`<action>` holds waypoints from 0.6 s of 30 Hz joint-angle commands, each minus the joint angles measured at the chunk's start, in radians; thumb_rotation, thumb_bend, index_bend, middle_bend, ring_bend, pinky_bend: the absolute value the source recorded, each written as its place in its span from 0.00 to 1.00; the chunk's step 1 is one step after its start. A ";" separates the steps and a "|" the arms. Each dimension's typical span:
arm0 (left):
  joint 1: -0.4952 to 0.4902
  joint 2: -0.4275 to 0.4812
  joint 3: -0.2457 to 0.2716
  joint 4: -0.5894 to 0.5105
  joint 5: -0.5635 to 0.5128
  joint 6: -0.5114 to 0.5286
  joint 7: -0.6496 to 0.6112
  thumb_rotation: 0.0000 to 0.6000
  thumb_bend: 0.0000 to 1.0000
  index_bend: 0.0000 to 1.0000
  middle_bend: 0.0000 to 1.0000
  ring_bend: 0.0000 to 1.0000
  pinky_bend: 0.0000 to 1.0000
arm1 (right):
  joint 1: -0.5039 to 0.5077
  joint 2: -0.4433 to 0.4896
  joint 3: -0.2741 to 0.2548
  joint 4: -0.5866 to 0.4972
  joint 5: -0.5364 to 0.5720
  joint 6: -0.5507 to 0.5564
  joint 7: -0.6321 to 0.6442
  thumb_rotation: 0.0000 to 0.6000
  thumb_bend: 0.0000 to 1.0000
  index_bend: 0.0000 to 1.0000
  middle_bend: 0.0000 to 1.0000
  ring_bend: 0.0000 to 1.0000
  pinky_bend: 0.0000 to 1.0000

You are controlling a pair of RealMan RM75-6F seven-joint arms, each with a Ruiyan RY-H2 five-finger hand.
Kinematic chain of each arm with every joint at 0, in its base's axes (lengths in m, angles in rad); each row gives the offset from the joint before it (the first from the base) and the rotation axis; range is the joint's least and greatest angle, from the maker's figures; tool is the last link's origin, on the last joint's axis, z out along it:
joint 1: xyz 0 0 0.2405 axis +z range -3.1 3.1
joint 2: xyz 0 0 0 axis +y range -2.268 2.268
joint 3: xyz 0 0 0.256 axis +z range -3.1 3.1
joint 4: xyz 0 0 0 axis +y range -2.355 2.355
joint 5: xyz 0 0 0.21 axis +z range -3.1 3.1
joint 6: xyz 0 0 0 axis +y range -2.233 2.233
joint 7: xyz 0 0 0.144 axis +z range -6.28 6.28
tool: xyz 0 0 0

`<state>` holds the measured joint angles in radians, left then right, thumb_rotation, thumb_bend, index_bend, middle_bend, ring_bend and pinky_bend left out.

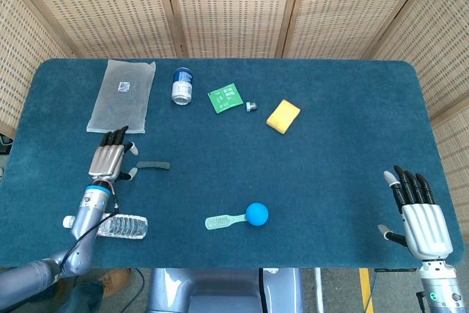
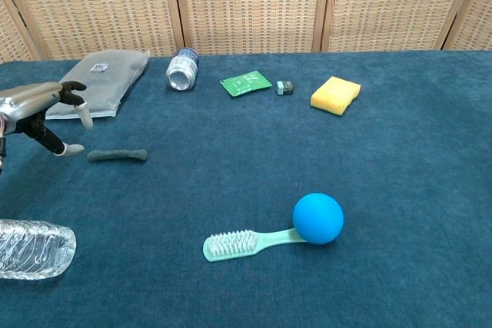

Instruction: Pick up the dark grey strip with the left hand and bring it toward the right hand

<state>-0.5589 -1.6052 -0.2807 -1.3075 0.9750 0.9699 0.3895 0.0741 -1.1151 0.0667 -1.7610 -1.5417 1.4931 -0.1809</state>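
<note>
The dark grey strip [image 1: 154, 165] [image 2: 118, 155] lies flat on the blue table, left of centre. My left hand [image 1: 111, 159] [image 2: 44, 112] hovers just to its left, fingers spread and holding nothing; the thumb tip comes close to the strip's left end. My right hand [image 1: 416, 215] is far off at the table's front right corner, fingers spread and empty, seen only in the head view.
A clear water bottle [image 1: 110, 224] [image 2: 31, 248] lies near the front left under my left forearm. A green brush [image 1: 224, 220] touches a blue ball [image 1: 256, 213] at front centre. A clear bag [image 1: 122, 95], can [image 1: 182, 85], green card [image 1: 226, 98], small grey block [image 1: 250, 106] and yellow sponge [image 1: 283, 116] lie further back.
</note>
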 commanded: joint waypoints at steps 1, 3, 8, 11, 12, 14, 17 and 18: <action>-0.013 -0.016 0.006 0.019 -0.014 -0.007 0.000 1.00 0.31 0.44 0.00 0.00 0.00 | 0.002 -0.001 0.000 0.001 0.001 -0.002 0.001 1.00 0.00 0.00 0.00 0.00 0.00; -0.020 -0.027 0.009 0.034 -0.019 -0.004 0.002 1.00 0.32 0.45 0.00 0.00 0.00 | 0.003 -0.001 -0.001 0.001 0.002 -0.004 0.002 1.00 0.00 0.00 0.00 0.00 0.00; -0.035 -0.054 0.013 0.070 -0.030 -0.001 0.004 1.00 0.32 0.46 0.00 0.00 0.00 | 0.005 0.000 -0.001 0.002 0.005 -0.008 0.004 1.00 0.00 0.00 0.00 0.00 0.00; -0.044 -0.075 0.015 0.101 -0.041 -0.004 0.001 1.00 0.32 0.46 0.00 0.00 0.00 | 0.007 0.000 -0.001 0.004 0.009 -0.011 0.008 1.00 0.00 0.00 0.00 0.00 0.00; -0.046 -0.084 0.018 0.114 -0.048 -0.011 0.001 1.00 0.32 0.46 0.00 0.00 0.00 | 0.008 0.000 0.000 0.005 0.013 -0.015 0.010 1.00 0.00 0.00 0.00 0.00 0.00; -0.052 -0.104 0.021 0.144 -0.056 -0.019 -0.004 1.00 0.32 0.47 0.00 0.00 0.00 | 0.011 -0.001 0.001 0.009 0.021 -0.021 0.012 1.00 0.00 0.00 0.00 0.00 0.00; -0.058 -0.125 0.023 0.176 -0.058 -0.025 -0.019 1.00 0.34 0.48 0.00 0.00 0.00 | 0.013 -0.002 0.002 0.011 0.025 -0.025 0.012 1.00 0.00 0.00 0.00 0.00 0.00; -0.058 -0.130 0.023 0.183 -0.056 -0.027 -0.026 1.00 0.35 0.48 0.00 0.00 0.00 | 0.014 -0.002 0.002 0.012 0.026 -0.026 0.011 1.00 0.00 0.00 0.00 0.00 0.00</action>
<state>-0.6136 -1.7267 -0.2593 -1.1334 0.9204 0.9479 0.3723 0.0878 -1.1169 0.0685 -1.7492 -1.5158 1.4669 -0.1700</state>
